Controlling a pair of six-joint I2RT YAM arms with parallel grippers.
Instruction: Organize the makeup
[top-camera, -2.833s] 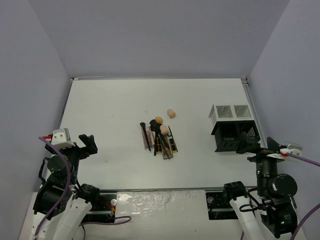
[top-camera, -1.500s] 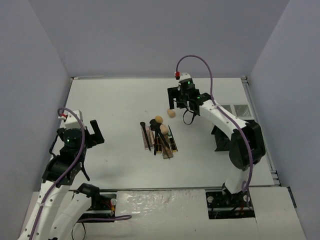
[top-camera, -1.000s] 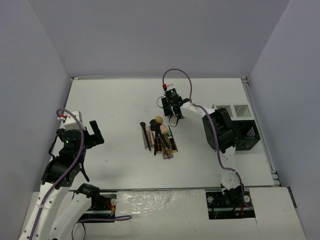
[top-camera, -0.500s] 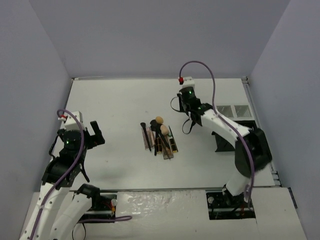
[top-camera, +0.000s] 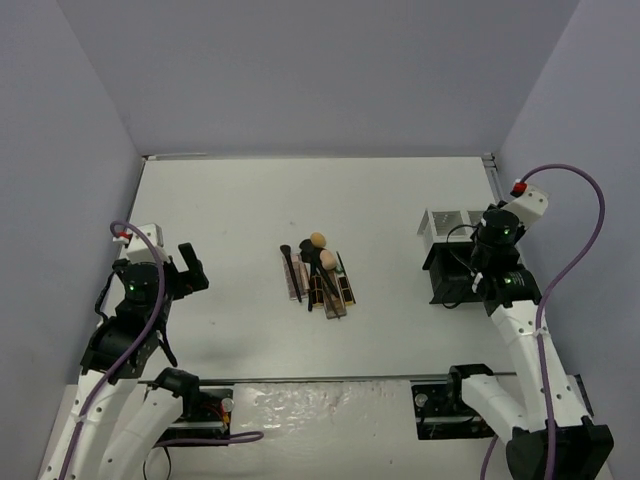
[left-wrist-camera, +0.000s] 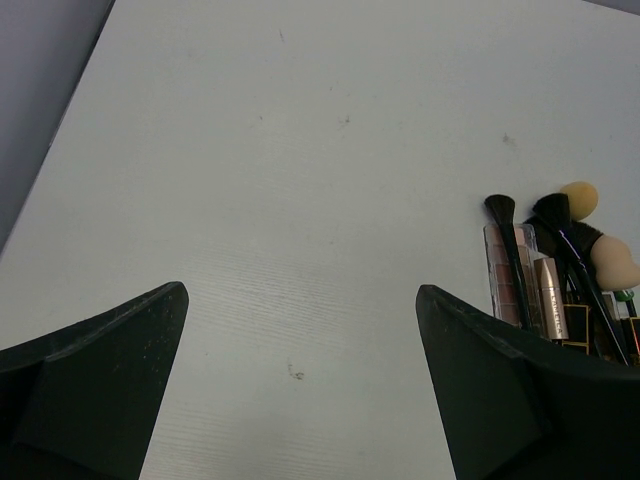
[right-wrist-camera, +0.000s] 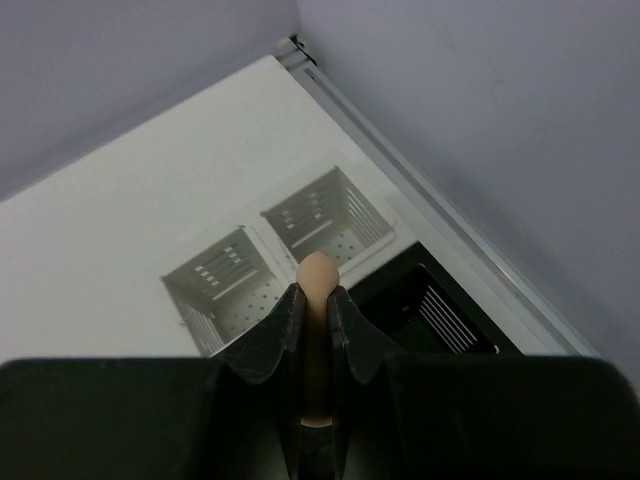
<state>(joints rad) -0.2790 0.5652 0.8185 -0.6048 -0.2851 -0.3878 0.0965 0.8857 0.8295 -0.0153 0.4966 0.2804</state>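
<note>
The makeup pile (top-camera: 320, 276) lies mid-table: slim black brushes (left-wrist-camera: 508, 243), brown and pink palettes (left-wrist-camera: 502, 280) and two tan sponges (top-camera: 318, 240) (left-wrist-camera: 614, 262). A further tan sponge (right-wrist-camera: 318, 275) is squeezed between the fingers of my right gripper (right-wrist-camera: 317, 296), which is shut on it and hangs over the organizer rack (top-camera: 452, 224), just above the edge between its white bins (right-wrist-camera: 225, 285) and its black compartment (right-wrist-camera: 440, 310). My left gripper (left-wrist-camera: 302, 290) is open and holds nothing. It hovers over bare table to the left of the pile, seen from above as my left gripper (top-camera: 188, 268).
The rack stands at the table's right side, near the right wall rail (right-wrist-camera: 400, 165). Its two white bins (right-wrist-camera: 335, 215) are at the back and its black compartments (top-camera: 455, 288) are in front. Purple walls close in the table on three sides.
My right gripper shut on the lone sponge at the back of the pile, lifted it and swung right to above the rack. The left arm barely moved.
</note>
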